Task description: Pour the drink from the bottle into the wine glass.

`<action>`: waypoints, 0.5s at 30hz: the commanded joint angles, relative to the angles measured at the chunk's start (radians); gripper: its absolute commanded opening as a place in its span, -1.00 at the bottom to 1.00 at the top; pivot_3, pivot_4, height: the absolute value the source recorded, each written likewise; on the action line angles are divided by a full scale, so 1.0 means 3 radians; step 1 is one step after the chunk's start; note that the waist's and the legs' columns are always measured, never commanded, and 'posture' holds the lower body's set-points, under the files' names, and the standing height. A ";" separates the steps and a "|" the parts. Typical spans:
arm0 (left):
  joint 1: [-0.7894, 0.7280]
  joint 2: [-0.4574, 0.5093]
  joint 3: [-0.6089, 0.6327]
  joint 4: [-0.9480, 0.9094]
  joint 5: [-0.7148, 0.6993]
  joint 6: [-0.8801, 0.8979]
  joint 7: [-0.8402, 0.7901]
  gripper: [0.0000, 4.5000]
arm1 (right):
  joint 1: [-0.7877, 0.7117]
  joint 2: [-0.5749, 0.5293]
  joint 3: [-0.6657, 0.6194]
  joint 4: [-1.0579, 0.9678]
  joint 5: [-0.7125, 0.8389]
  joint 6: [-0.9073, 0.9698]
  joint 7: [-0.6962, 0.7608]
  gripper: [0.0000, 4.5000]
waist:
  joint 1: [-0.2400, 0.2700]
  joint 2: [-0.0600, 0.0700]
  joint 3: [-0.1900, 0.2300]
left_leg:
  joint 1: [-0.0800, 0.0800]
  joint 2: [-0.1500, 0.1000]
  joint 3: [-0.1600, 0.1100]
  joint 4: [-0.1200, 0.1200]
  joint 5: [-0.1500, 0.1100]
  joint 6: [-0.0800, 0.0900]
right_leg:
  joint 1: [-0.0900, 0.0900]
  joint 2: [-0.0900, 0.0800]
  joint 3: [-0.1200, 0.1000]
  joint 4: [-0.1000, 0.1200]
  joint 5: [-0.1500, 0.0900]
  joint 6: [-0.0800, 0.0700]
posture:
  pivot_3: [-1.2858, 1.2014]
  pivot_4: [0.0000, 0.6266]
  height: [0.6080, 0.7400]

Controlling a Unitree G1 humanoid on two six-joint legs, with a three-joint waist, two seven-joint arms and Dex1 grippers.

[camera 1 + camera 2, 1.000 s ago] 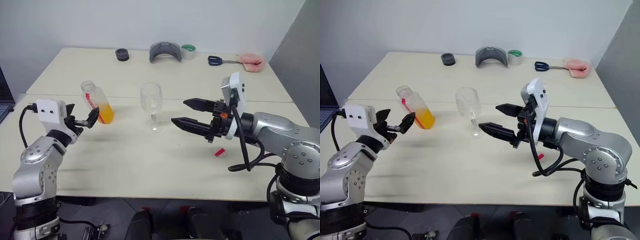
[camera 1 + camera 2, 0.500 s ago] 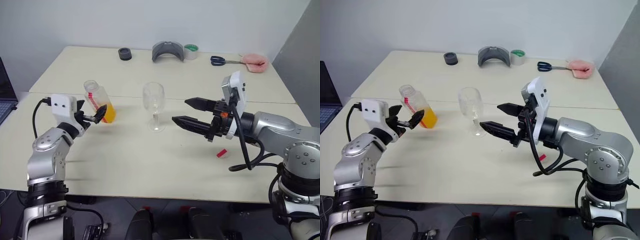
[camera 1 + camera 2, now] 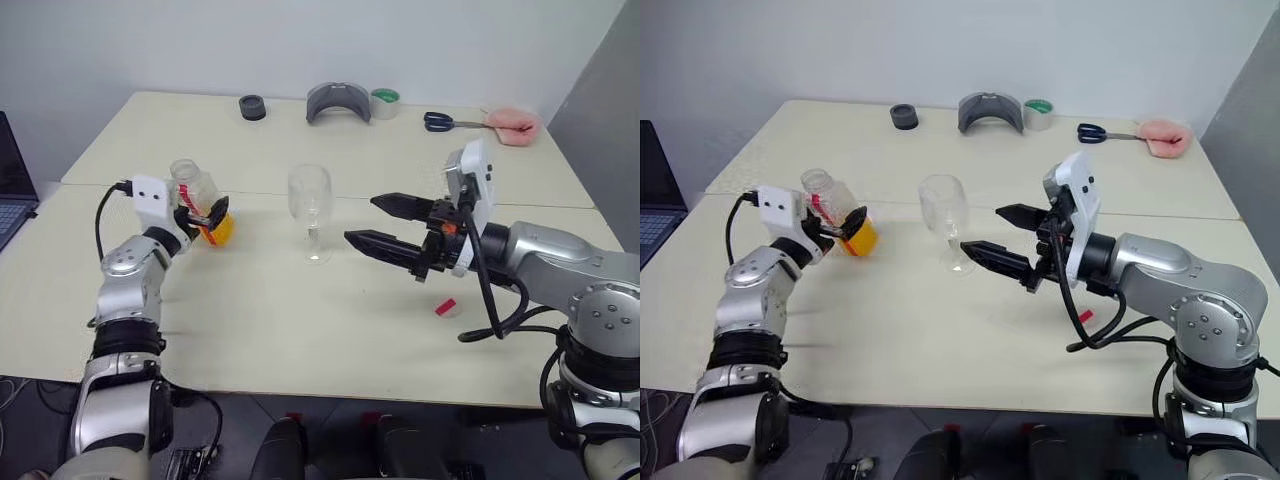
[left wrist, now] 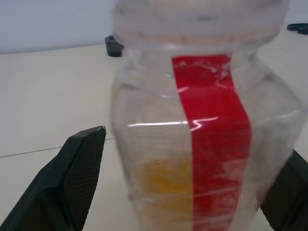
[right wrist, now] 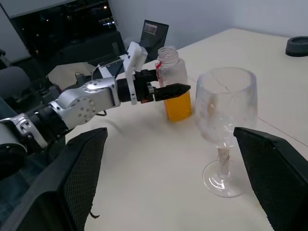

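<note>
Clear plastic bottle [image 3: 200, 201] stands upright on the left part of the cream table [image 3: 300, 310], no cap on its wide mouth. A red strip runs down its side. Orange-yellow drink [image 3: 222, 229] fills only the lower part; the upper body is clear.

Left gripper [image 3: 201, 217] is level at the bottle, fingers spread wide and set either side of the bottle's body. The left wrist view shows the bottle [image 4: 202, 144] between the two black fingers [image 4: 79, 178], with a gap on the side that shows; whether the pads touch the plastic cannot be told.

Wine glass [image 3: 310, 205] stands upright near the table's middle, to the right of the bottle and apart from it. Bowl looks empty, with only faint streaks on the glass.

Right gripper [image 3: 375, 222] hovers just right of the wine glass, pointing left toward it, fingers spread, holding nothing. In the right wrist view the glass [image 5: 226, 120] sits between the two fingers without contact.

Small red-and-white cap [image 3: 444, 307] lies on the table under the right forearm.

Far edge: black ring-shaped object [image 3: 252, 107], grey curved object [image 3: 338, 102], tape roll [image 3: 384, 103], scissors [image 3: 445, 122], pink item [image 3: 515, 124].
</note>
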 commanded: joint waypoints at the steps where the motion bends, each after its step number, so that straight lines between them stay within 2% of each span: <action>1: -0.0168 -0.0008 -0.0013 0.0216 0.0052 -0.0264 -0.0055 1.00 | -0.0059 -0.0034 -0.0016 -0.0019 -0.0002 -0.0106 -0.0006 0.99 | 0.0000 0.0000 0.0000 | 0.0000 0.0000 0.0000 0.0000 0.0000 0.0000 | 0.0000 0.0000 0.0000 0.0000 0.0000 0.0000 | 0.03 -0.52 1.00; 10: -0.0273 -0.0009 -0.0004 0.0512 0.0061 -0.0468 -0.0105 -0.22 | -0.0005 -0.0016 0.0006 -0.0046 -0.0014 -0.0149 -0.0068 1.00 | -0.0001 0.0000 0.0000 | -0.0001 0.0001 -0.0001 0.0000 0.0000 0.0000 | -0.0001 0.0000 -0.0001 0.0001 0.0000 0.0000 | 0.03 -0.52 1.00; 11: -0.0283 0.0001 0.0004 0.0530 0.0077 -0.0486 -0.0046 -0.28 | 0.0002 -0.0012 0.0012 -0.0046 -0.0023 -0.0164 -0.0075 1.00 | -0.0001 0.0000 0.0000 | -0.0001 0.0001 -0.0001 0.0000 0.0000 0.0000 | -0.0001 0.0000 -0.0002 0.0001 0.0000 0.0000 | 0.03 -0.52 1.00; 15: -0.0348 0.0086 -0.0055 0.0571 0.0277 -0.0601 0.0273 -0.29 | 0.0044 0.0009 0.0057 -0.0052 -0.0119 -0.0269 -0.0087 1.00 | -0.0002 0.0000 0.0000 | -0.0001 0.0001 -0.0002 0.0000 0.0000 0.0000 | -0.0001 0.0000 -0.0002 0.0001 0.0000 0.0000 | 0.03 -0.52 1.00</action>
